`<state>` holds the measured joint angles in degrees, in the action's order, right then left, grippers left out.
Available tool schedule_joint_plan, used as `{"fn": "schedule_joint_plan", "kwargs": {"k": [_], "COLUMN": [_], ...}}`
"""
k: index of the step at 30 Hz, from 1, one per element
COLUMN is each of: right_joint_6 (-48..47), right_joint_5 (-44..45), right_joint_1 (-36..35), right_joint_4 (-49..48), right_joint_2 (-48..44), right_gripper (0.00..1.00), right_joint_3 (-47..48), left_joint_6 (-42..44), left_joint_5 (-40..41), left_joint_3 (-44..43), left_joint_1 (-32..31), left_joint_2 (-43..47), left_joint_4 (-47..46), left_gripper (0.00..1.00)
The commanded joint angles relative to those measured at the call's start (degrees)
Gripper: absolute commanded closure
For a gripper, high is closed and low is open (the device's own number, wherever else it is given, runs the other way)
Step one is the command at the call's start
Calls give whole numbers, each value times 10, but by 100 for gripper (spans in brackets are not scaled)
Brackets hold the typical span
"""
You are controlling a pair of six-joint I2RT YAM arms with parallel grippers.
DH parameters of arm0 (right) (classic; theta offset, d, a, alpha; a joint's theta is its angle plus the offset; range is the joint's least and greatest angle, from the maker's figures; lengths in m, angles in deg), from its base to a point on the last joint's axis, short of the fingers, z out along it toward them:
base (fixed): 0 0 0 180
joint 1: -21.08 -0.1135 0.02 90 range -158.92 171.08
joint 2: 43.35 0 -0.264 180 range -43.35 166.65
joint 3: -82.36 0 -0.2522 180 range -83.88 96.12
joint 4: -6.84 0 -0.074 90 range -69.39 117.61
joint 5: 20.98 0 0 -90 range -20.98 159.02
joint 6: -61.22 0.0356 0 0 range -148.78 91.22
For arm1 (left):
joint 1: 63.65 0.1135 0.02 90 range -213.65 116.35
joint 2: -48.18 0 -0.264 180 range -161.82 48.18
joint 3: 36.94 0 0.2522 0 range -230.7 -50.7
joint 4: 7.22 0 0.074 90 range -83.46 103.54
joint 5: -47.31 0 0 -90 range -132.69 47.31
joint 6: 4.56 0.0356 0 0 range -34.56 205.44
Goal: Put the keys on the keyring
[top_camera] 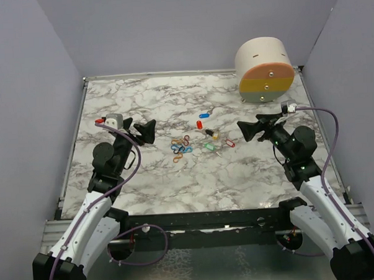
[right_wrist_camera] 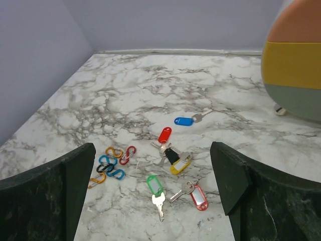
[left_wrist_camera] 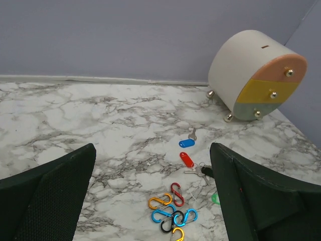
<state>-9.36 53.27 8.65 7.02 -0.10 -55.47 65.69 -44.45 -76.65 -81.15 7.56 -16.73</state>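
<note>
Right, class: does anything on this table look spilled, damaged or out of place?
Nothing looks damaged or spilled. The keys lie scattered mid-table, a few overlapping; the keyring sits bunched beside them; the round drawer box stands on its feet at the far right corner.

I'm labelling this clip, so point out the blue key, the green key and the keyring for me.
blue key (right_wrist_camera: 183, 121): right wrist view, on its blue plastic head.
green key (right_wrist_camera: 154, 185): right wrist view, on its green head.
keyring (left_wrist_camera: 170, 215): left wrist view, middle of the linked loops.
</note>
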Motion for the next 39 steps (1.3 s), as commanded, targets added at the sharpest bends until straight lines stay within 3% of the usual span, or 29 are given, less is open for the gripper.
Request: {"fn": "schedule_joint_plan", "kwargs": {"k": [1, 6, 10, 12, 15, 21, 27, 33, 39], "right_joint_6": [20, 29, 39, 39, 35, 31, 21, 6, 7], "right_joint_5": [-75, -75, -66, -56, -46, -53, -16, 64, 80], "right_joint_1": [-3, -3, -3, -3, -3, -3, -32, -95, -121], "right_joint_4": [4, 11, 8, 18, 45, 59, 68, 88, 77], "right_joint_2": [-2, 3, 4, 8, 21, 85, 142, 180, 218], "right_gripper": [0, 0, 0, 0, 0, 2, 3, 3, 3], "right_joint_3": [7, 7, 2, 5, 16, 33, 49, 75, 85], "left_joint_6": [-9, -40, -76, -72, -73, -65, -23, -17, -15], "left_joint_5": [-20, -21, 37, 42, 19, 7, 104, 149, 218], "left_joint_3": [0, 31, 57, 57, 41, 8, -26, -55, -67], "left_joint_1": [-2, -1, -2, -2, -1, -8, -93, -173, -234], "left_joint_2": [19, 52, 84, 82, 51, -58, -153, -219, -293], "left_joint_4": [-5, -23, -25, -21, -7, 31, 61, 90, 86], "left_gripper": [1, 1, 1, 7, 17, 14, 12, 12, 12]}}
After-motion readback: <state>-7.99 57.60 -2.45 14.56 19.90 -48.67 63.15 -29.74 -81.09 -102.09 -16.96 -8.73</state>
